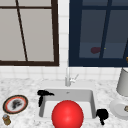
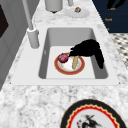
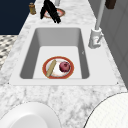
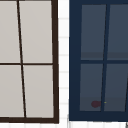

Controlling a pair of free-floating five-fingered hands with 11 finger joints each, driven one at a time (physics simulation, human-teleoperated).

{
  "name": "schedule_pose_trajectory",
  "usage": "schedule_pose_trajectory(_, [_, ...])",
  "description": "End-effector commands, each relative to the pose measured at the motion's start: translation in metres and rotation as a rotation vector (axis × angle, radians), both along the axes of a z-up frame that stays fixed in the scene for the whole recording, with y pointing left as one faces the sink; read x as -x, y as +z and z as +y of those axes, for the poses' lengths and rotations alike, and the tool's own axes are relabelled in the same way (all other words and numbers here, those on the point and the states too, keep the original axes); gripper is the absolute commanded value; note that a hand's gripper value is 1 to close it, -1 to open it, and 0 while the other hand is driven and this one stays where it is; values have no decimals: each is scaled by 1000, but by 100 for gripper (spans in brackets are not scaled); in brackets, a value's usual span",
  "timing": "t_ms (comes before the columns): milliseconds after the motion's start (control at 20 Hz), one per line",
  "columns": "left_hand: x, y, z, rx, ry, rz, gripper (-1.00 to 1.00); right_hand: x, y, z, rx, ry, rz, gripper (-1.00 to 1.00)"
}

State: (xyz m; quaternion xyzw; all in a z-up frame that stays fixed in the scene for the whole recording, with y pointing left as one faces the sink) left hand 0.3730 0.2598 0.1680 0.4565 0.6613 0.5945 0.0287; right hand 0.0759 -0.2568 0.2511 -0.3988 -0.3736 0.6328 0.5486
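- The left robot hand hangs over the sink, right of centre in the left side view. Its fingers are loosely bent and droop downward, closed round nothing.
- Just below and to the left of its fingertips lies a red-rimmed plate on the sink floor. It carries a tan stick and a dark red round thing.
- The tan stick is the nearer of the two to this hand. Whether the fingertips touch it I cannot tell.
- The stick's long axis runs almost up and down in the left side view, so it lies along the length of the sink. The round thing lies beside it, on the side toward the faucet.
- In the front view the right robot hand is at the lower right, by the sink's right front corner. A big red ball sits at lower centre, in front of the basin.
- The left robot hand hovers at the sink's left rim, left of centre in the front view. Its fingers hold nothing.
- In the right side view it is at the top of the frame, well apart from the red-rimmed plate.
- On the counter to the left are a decorated plate and a small jar. To the right are a white plate and a grey canister.
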Motion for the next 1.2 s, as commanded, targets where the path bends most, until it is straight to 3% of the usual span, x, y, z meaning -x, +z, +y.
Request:
schedule_pose_trajectory(0, [4,11,2,-58,55,32,-100,0,0,0,0,0,0,0])
schedule_pose_trajectory(200, [20,14,2,-90,52,10,-100,0,0,0,0,0,0,0])
schedule_pose_trajectory(350, [26,14,2,-113,94,4,-100,0,0,0,0,0,0,0])
schedule_pose_trajectory(600, [44,5,2,-153,130,-6,-100,0,0,0,0,0,0,0])
schedule_pose_trajectory(700, [51,6,2,-152,145,-8,-100,0,0,0,0,0,0,0])
schedule_pose_trajectory(800, [58,11,3,-128,151,-8,-100,0,0,0,0,0,0,0])
schedule_pose_trajectory(1150, [85,18,6,-143,153,-10,-100,0,0,0,0,0,0,0])
